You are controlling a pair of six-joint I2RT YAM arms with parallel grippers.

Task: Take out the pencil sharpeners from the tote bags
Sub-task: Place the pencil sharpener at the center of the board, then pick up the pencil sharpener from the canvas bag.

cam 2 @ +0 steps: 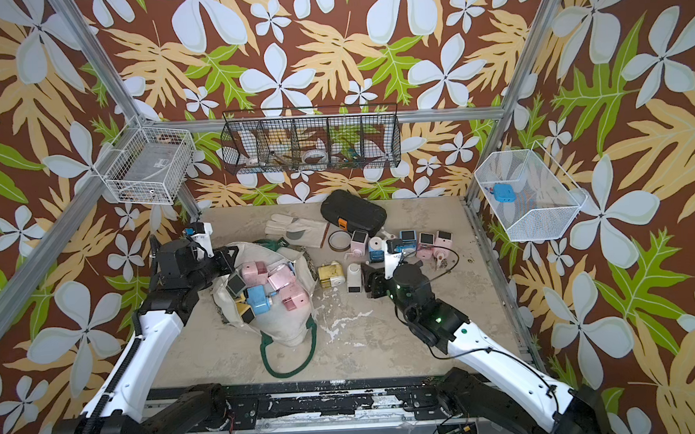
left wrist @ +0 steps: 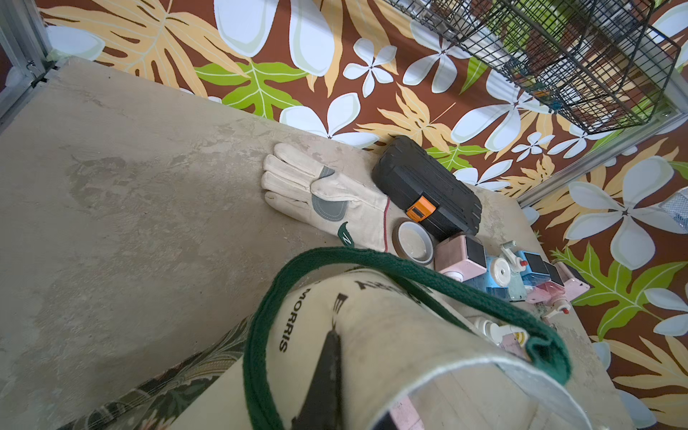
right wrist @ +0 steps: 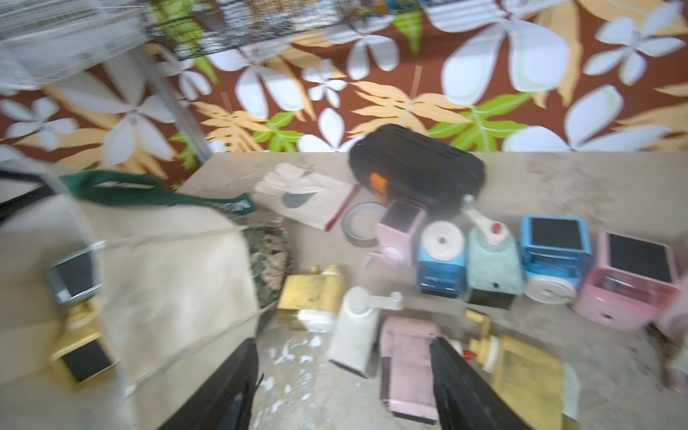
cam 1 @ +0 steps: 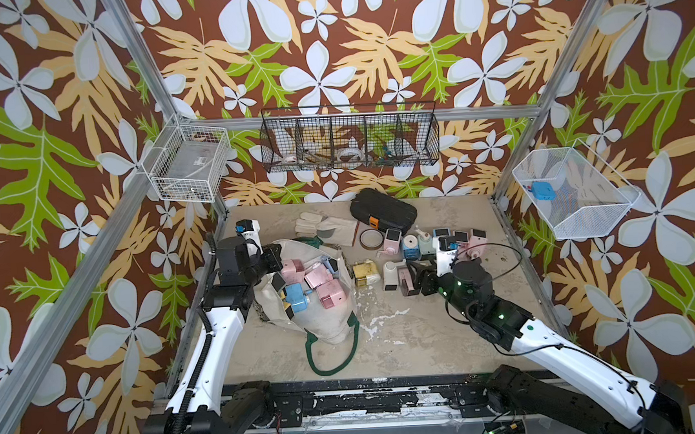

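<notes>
My right tool (right wrist: 340,357) is spread wide, a pink sharpener (right wrist: 409,357) lying on the surface (cam 1: 405,337) between its fingers (right wrist: 465,383), so I read this as a set-down. My left tool (cam 1: 274,260) is pressed together, pinching the tote bag (cam 1: 331,329) by its rim to hold the mouth up. Taking the back wall (cam 1: 350,62) as twelve in a top view, the tote sits at nine of my right tool with pencil sharpeners (cam 1: 318,276) piled in it; next I swing to nine, stay spread and drop over the nearest pink one (cam 1: 331,295).

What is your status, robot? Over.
Status: left gripper shut on tote bag rim; right gripper open above table sharpeners. Pile of bagged sharpeners at mouth. Behind: glove, tape roll; nothing blocking.
</notes>
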